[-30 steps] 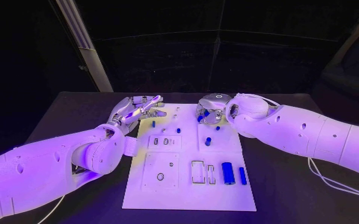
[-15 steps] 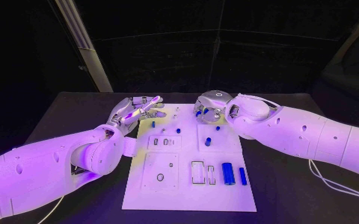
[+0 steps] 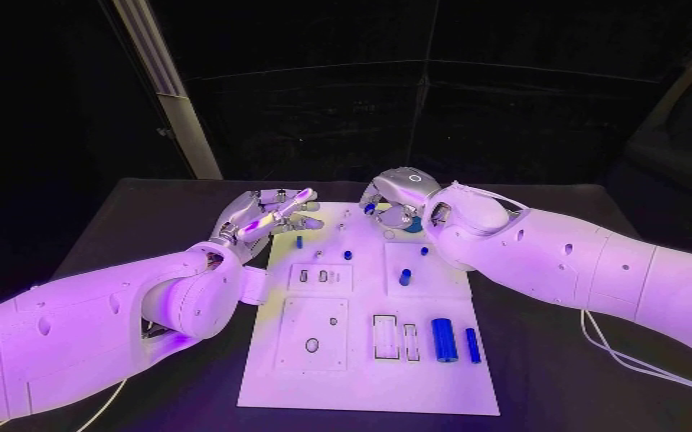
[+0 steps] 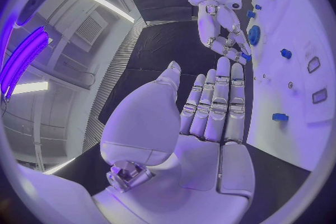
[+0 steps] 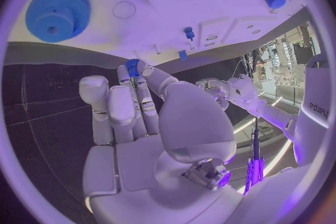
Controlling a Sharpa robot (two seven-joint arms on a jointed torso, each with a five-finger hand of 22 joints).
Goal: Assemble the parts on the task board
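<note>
The white task board (image 3: 361,362) lies in the middle of the black table. My right hand (image 3: 392,204) hovers over the board's far edge and pinches a small blue toothed part (image 5: 131,64) at its fingertips. A large blue gear (image 5: 57,13) sits on the board just under that hand, partly hidden in the head view. My left hand (image 3: 267,214) hangs over the board's far left corner, fingers straight (image 4: 217,103) and holding nothing. Small blue pegs (image 3: 346,253) (image 3: 404,276) stand in the board.
Two blue cylinders (image 3: 444,339) (image 3: 472,344) lie at the board's near right beside rectangular slots (image 3: 384,337). Another blue peg (image 3: 299,242) stands close to my left hand. Black table (image 3: 130,222) surrounds the board on all sides.
My right hand has risen a little and drifted towards the board's far edge with the small blue part. The left hand has hardly moved.
</note>
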